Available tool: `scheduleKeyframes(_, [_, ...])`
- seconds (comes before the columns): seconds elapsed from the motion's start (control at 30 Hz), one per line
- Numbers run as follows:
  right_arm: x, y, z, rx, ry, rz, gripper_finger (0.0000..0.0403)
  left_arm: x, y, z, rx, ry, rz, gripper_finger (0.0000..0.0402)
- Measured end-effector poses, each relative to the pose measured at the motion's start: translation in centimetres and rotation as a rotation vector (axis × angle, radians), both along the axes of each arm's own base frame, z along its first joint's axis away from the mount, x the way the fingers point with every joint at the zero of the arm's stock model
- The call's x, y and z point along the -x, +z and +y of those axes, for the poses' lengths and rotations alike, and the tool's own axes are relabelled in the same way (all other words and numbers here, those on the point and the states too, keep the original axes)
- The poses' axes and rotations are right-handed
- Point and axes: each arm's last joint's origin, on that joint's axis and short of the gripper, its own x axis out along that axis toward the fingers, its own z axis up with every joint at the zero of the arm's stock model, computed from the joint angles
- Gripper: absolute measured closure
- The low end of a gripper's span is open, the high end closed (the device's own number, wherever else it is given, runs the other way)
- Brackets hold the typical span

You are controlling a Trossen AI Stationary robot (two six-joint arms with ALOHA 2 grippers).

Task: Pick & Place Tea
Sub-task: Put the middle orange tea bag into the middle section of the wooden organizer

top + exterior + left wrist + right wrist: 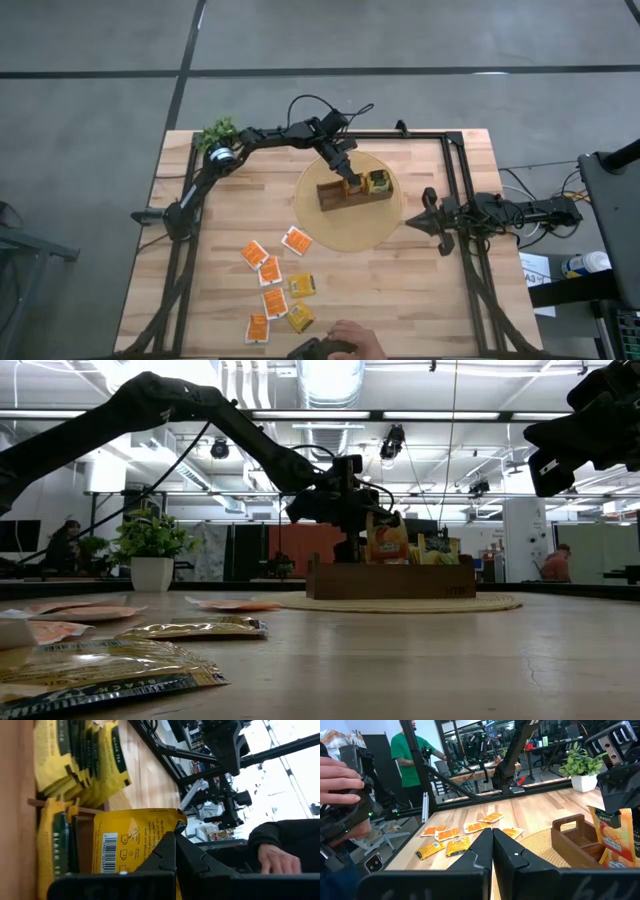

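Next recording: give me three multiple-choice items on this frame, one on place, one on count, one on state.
1. The box stands on:
A. a round mat
B. bare wood
C. a tray

2. Loose sachets on the table:
A. two
B. seven
C. fifteen

3. The left claw is:
A. wide open
B. shut on a sachet
C. parked

Key: 1 A, the box sits on the mat; 2 B, the high view shows seven sachets; 3 B, it pinches a yellow sachet over the box. The right claw waits beside the mat.
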Motion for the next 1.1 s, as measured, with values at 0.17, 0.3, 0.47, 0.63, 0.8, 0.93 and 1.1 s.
scheduleKeyframes(0.17, [0.0,0.0,0.0,0.000,0.000,0.000,0.0394,0.0,-0.1,0.1,-0.028,0.019,0.003,0.0401])
scheduleKeyframes(0.3, [0.0,0.0,0.0,0.000,0.000,0.000,0.0394,-0.1,-0.5,0.1,-0.014,0.011,0.005,0.0401])
scheduleKeyframes(0.47, [0.0,0.0,0.0,0.000,0.000,0.000,0.0394,-0.2,-1.2,0.2,0.003,0.019,0.025,0.0401])
scheduleKeyframes(0.63, [0.0,0.0,0.0,0.000,0.000,0.000,0.0394,-0.4,-1.1,0.3,0.008,0.029,0.022,0.0401])
scheduleKeyframes(0.8, [0.0,0.0,0.0,0.000,0.000,0.000,0.0394,-0.4,-1.2,0.4,0.012,0.048,0.042,0.0401])
scheduleKeyframes(0.93, [0.0,0.0,0.0,0.000,0.000,0.000,0.0394,-0.4,-1.3,0.5,0.000,0.088,0.072,0.0393])
scheduleKeyframes(1.1, [0.0,0.0,0.0,0.000,0.000,0.000,0.0394,-0.4,-1.3,0.5,0.001,0.089,0.072,0.0368])
